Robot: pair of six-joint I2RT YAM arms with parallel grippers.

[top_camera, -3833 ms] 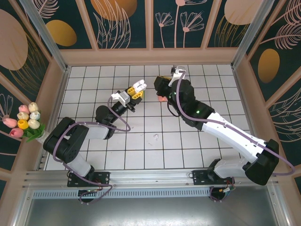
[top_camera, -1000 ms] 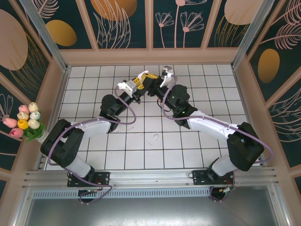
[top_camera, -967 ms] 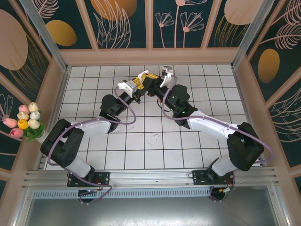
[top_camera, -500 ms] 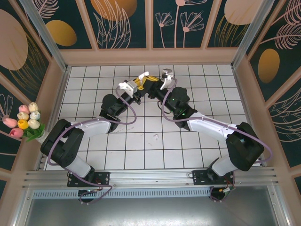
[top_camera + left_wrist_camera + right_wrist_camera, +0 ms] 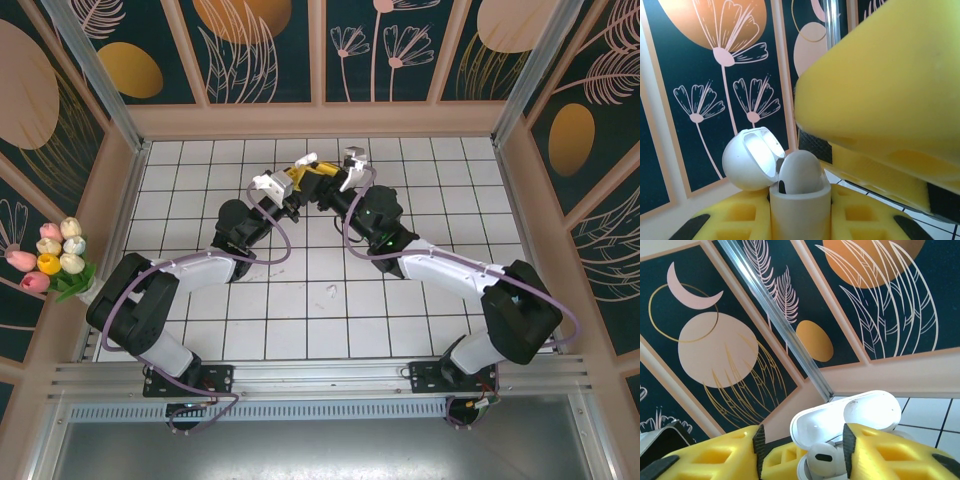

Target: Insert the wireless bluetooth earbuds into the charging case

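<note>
Spreading apart, right gripper (image 5: pixel 802 440) flanks the white earbud (image 5: pixel 822 460); left gripper (image 5: pixel 800 165) stays clamped on charging case (image 5: pixel 800 215).

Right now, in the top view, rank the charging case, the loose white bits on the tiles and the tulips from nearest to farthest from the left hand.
1. charging case: clamped in the left hand itself, toward the far wall.
2. white bits: on the tiles, mid-floor, nearer the arm bases.
3. tulips: at the left edge, clearly farthest.
</note>
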